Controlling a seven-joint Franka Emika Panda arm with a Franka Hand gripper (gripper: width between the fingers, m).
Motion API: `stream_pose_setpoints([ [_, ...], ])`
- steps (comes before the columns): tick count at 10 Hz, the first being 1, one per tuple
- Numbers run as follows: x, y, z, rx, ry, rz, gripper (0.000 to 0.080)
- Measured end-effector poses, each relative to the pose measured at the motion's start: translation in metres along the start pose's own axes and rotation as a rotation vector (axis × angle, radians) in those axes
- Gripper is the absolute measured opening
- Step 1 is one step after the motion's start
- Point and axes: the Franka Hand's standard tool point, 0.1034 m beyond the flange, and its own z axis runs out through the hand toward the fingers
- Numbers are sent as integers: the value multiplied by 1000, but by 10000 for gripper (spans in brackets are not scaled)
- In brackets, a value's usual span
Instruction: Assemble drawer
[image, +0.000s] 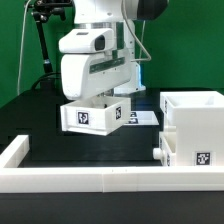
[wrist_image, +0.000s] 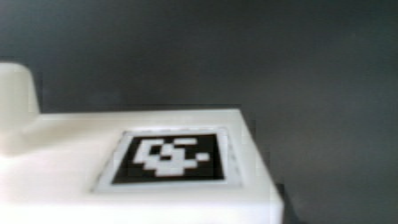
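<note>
My gripper (image: 98, 100) holds up a white boxy drawer part (image: 92, 115) with square tags on two faces. The part sits tilted, well above the dark table, and the fingertips are hidden by it. In the wrist view the same part (wrist_image: 107, 185) fills the near field, with one tag (wrist_image: 173, 157) on its face and a white rounded piece (wrist_image: 15, 95) beside it. A larger hollow white drawer box (image: 195, 125), open on top, stands at the exterior view's right with a tag (image: 203, 157) and a small knob (image: 158, 152) on its side.
A long low white wall (image: 70, 172) edges the table at the front and the exterior view's left. The marker board (image: 143, 117) lies flat behind the held part. A black stand (image: 40, 45) rises at the back.
</note>
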Motion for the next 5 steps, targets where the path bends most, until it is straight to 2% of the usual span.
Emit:
stream_pose_setpoints([
  [3,0,1,2,0,-11,-208,42],
  [4,5,5,3,2,-13,-234,42],
  [5,13,12,3,-9,-13,-266,42],
])
